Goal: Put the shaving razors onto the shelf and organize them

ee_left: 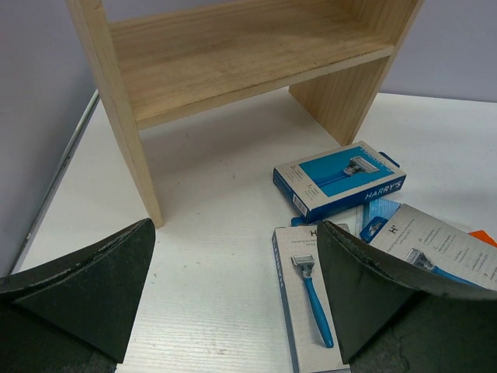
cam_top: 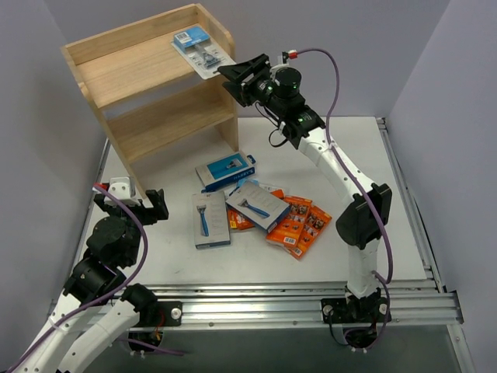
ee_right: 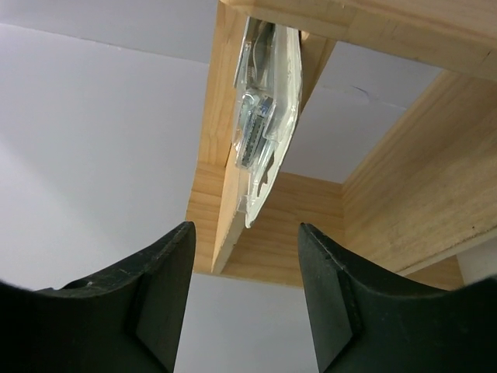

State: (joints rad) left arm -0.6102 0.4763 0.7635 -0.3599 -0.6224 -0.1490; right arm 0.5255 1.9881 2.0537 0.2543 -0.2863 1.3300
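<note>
The wooden shelf (cam_top: pixel 132 70) stands at the back left. A clear blister razor pack with a blue header (cam_top: pixel 200 48) lies on its top tier, with one end jutting over the front edge. My right gripper (cam_top: pixel 233 74) hovers just in front of that end. In the right wrist view the pack (ee_right: pixel 264 116) hangs a little beyond the right gripper (ee_right: pixel 247 264), whose jaws are open and empty. My left gripper (cam_top: pixel 140 203) hovers well above the table's left, open and empty (ee_left: pixel 237 287). A grey razor box (ee_left: pixel 311 311) lies on the table well below its right finger.
On the table lie a blue razor box (cam_top: pixel 226 170), a grey box (cam_top: pixel 210 220), a grey-and-blue box (cam_top: pixel 258 206) and orange packets partly under it. The shelf's lower tier (ee_left: pixel 233 54) holds nothing. Grey walls enclose the table.
</note>
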